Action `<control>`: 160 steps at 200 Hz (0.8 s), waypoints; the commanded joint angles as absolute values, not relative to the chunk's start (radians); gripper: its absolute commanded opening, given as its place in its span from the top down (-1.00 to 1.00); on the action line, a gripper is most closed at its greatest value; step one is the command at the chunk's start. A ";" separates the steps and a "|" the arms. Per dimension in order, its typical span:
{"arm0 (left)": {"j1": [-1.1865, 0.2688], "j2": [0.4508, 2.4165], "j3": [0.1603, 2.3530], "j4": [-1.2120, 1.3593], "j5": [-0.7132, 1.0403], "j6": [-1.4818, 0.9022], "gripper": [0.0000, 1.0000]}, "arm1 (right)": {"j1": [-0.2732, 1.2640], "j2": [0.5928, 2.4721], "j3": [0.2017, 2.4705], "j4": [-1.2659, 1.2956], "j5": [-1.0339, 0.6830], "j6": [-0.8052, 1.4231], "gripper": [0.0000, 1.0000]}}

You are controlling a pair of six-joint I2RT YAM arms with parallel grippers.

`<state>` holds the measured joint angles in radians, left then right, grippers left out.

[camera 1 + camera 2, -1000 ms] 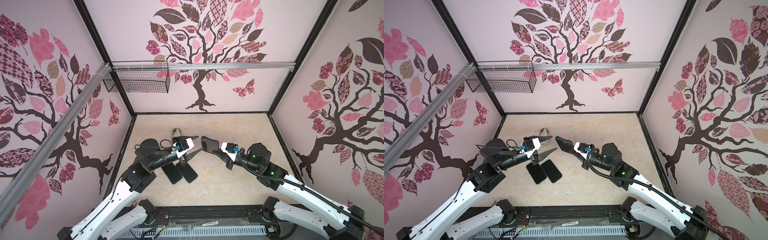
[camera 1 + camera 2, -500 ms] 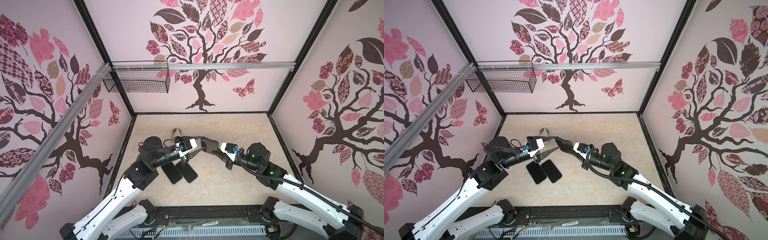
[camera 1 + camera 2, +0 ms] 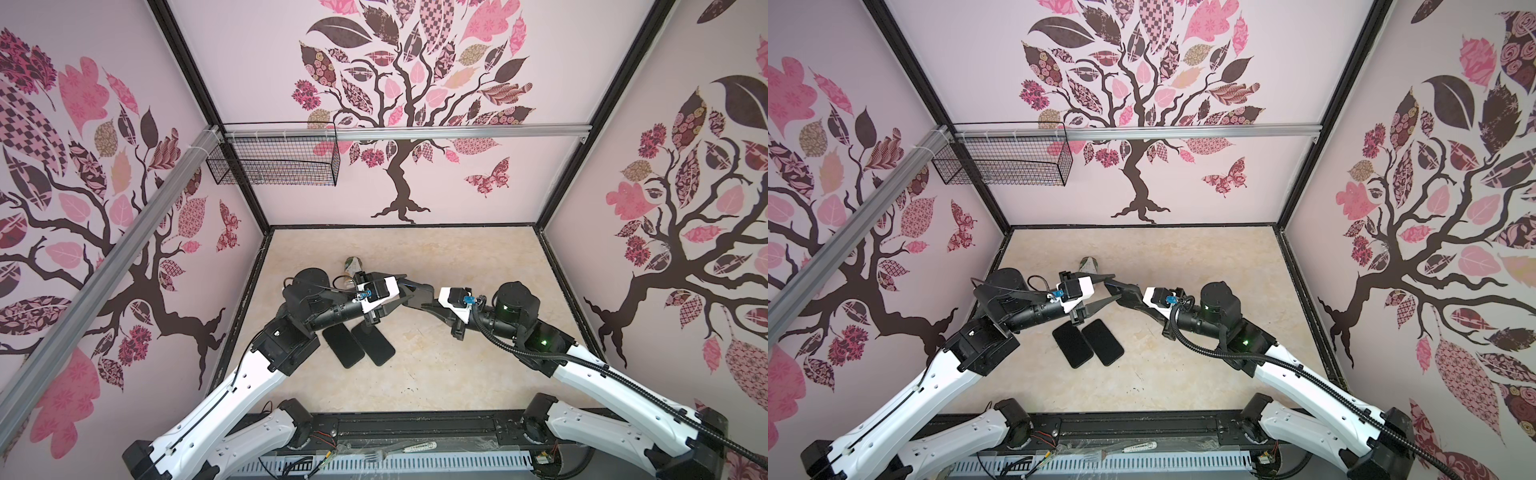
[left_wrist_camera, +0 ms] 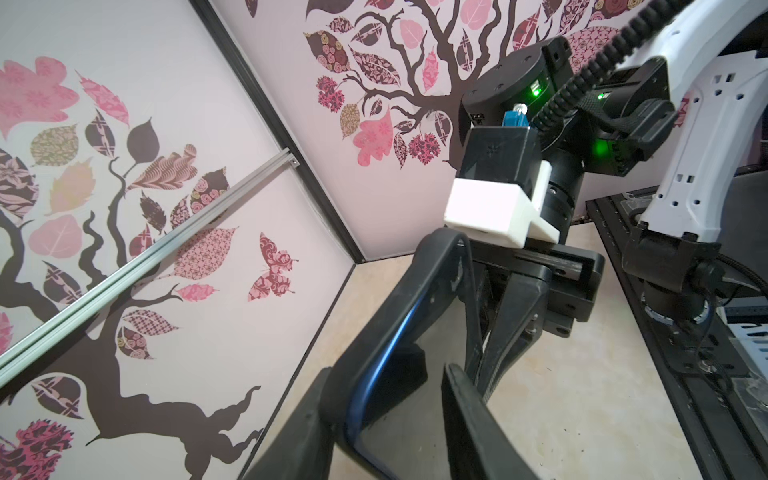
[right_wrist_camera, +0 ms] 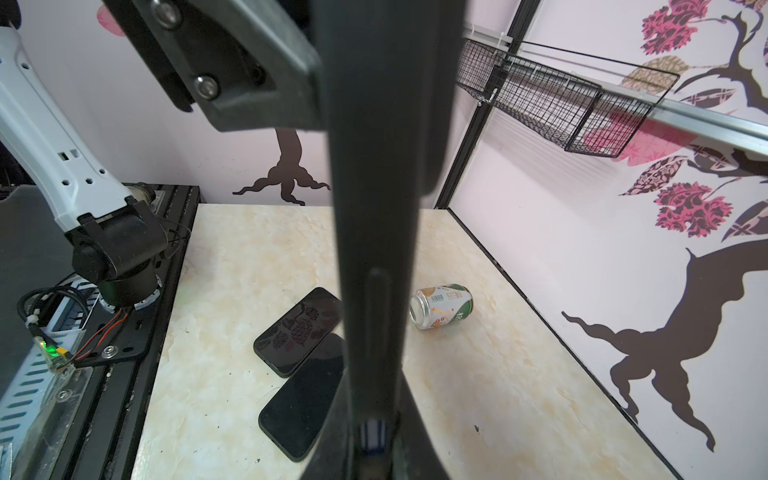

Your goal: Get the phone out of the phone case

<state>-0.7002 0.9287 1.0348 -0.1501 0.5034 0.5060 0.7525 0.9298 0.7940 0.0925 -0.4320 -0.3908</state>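
Right gripper (image 4: 484, 365) clamps cased phone (image 4: 399, 299) aloft. Left gripper (image 3: 1116, 286) jaws part-open astride its free end; grip unclear. On table (image 5: 498, 374) below: two phones (image 5: 297, 328) side by side, toppled can (image 5: 442, 305).

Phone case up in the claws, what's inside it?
A phone with a blue edge and a dark screen sits inside the black phone case. The case hides the phone's back.
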 commanded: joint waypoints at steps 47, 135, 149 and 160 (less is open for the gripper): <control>-0.703 0.870 1.011 -0.107 0.417 0.500 0.12 | 0.754 0.886 0.791 0.213 -0.351 -0.333 1.00; -0.703 0.853 0.993 -0.090 0.487 0.515 0.17 | 0.753 0.905 0.820 0.179 -0.292 -0.296 1.00; -0.703 0.857 0.992 -0.093 0.485 0.520 0.17 | 0.754 0.907 0.820 0.176 -0.314 -0.299 1.00; -0.703 0.859 0.993 -0.093 0.483 0.522 0.17 | 0.754 0.909 0.821 0.174 -0.333 -0.306 1.00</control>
